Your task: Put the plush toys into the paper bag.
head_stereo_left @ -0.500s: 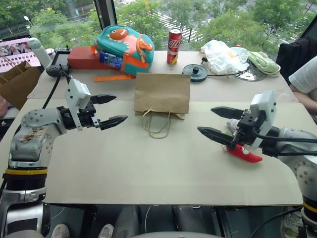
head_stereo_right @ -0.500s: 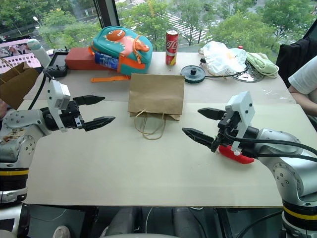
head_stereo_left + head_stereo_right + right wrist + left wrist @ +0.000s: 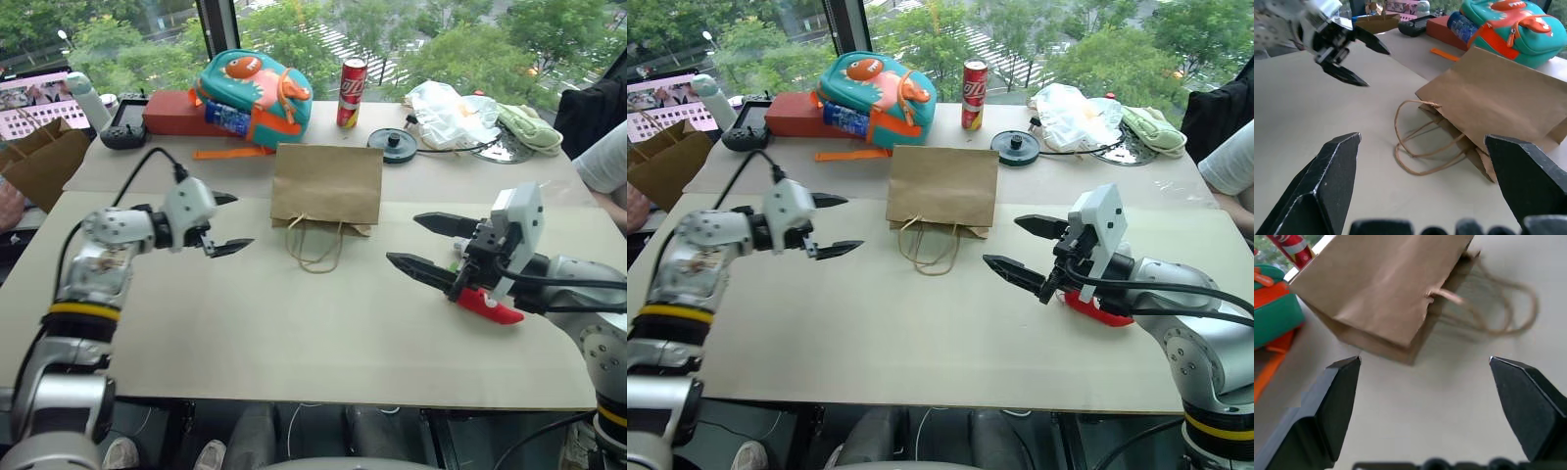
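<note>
The light brown paper bag [image 3: 326, 186] lies flat in the middle of the table, its cord handles [image 3: 315, 247] spread toward me. My left gripper [image 3: 235, 221] hovers open just left of the bag's mouth and points at it; in the left wrist view the bag [image 3: 1386, 289] lies ahead of its spread fingers. My right gripper [image 3: 404, 238] stands open right of the bag, aimed left. A red chili plush toy [image 3: 487, 305] lies on the table under my right wrist, partly hidden by it.
At the back are a teal dinosaur backpack [image 3: 253, 86], a red box [image 3: 174, 116], a red can [image 3: 351, 79], a black round disc [image 3: 393, 144], a crumpled plastic bag [image 3: 446, 110] and a green cloth [image 3: 529, 127]. A darker brown bag [image 3: 39, 157] stands far left. A person's sleeve [image 3: 602, 162] shows far right.
My left gripper has moved right, closer to the paper bag, and its wrist has turned. The right gripper has hardly moved. The camera has shifted a little.
</note>
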Action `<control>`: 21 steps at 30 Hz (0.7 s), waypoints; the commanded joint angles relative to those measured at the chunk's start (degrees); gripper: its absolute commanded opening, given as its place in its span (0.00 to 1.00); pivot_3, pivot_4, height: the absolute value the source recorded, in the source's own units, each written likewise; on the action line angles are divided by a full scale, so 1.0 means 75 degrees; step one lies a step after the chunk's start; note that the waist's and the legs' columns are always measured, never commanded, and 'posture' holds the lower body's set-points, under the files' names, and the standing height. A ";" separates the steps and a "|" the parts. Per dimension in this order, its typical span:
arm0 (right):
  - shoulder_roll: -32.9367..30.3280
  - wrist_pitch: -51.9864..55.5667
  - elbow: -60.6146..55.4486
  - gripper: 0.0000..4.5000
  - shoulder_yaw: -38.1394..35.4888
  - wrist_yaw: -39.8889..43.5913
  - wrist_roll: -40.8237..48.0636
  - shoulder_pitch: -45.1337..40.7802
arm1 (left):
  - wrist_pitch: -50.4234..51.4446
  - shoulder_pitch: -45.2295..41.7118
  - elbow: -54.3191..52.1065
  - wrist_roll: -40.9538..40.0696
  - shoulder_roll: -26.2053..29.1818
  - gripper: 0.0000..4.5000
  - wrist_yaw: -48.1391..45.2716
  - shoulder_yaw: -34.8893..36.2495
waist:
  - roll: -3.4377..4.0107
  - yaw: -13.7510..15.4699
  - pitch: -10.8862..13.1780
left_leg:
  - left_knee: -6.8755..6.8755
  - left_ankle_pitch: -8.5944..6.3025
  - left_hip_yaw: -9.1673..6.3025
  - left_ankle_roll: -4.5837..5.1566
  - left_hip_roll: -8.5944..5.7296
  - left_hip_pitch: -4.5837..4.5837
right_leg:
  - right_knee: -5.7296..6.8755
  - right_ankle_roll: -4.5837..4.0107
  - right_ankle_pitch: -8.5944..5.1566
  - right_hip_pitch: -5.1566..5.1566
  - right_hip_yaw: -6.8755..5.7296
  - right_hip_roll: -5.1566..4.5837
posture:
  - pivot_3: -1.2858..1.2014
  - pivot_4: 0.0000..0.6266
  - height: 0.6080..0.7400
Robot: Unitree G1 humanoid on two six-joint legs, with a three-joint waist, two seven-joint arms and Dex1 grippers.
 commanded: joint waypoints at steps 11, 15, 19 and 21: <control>0.0051 0.0272 -0.1264 1.00 -0.0288 -0.1140 0.0694 0.0459 | -0.4765 -0.2814 0.4930 0.3161 -0.1663 1.00 0.3234 -0.1551 | -0.0002 0.0021 -0.0001 | -0.0001 -0.0009 -0.0013 0.0014 -0.0009 -0.0041 | -0.0015 0.0011 0.0003 -0.0015 0.0001 -0.0002 | 0.52 0.24 0.95; 0.0043 0.0302 -0.1495 1.00 -0.0447 -0.1487 0.0827 0.0689 | -0.4833 -0.3134 0.5320 0.3518 -0.2044 1.00 0.3734 -0.1718 | -0.0003 0.0023 0.0000 | 0.0014 -0.0008 -0.0017 0.0014 -0.0011 -0.0042 | -0.0006 0.0015 0.0001 -0.0012 0.0001 -0.0001 | 0.52 0.24 0.95; 0.0040 0.0279 -0.1616 1.00 -0.0461 -0.1775 0.0923 0.0785 | -0.4848 -0.3279 0.5533 0.3601 -0.2282 1.00 0.3998 -0.1710 | -0.0003 0.0009 -0.0001 | 0.0022 -0.0008 -0.0020 0.0013 -0.0013 -0.0040 | 0.0002 0.0018 0.0000 -0.0006 0.0002 -0.0001 | 0.52 0.24 0.95; 0.0024 0.0269 -0.1643 1.00 -0.0460 -0.1848 0.0946 0.0814 | -0.4894 -0.3287 0.5580 0.3632 -0.2311 1.00 0.3959 -0.1737 | -0.0002 0.0001 -0.0001 | 0.0022 -0.0008 -0.0021 0.0013 -0.0013 -0.0037 | 0.0005 0.0019 -0.0001 -0.0006 0.0002 0.0000 | 0.52 0.24 0.95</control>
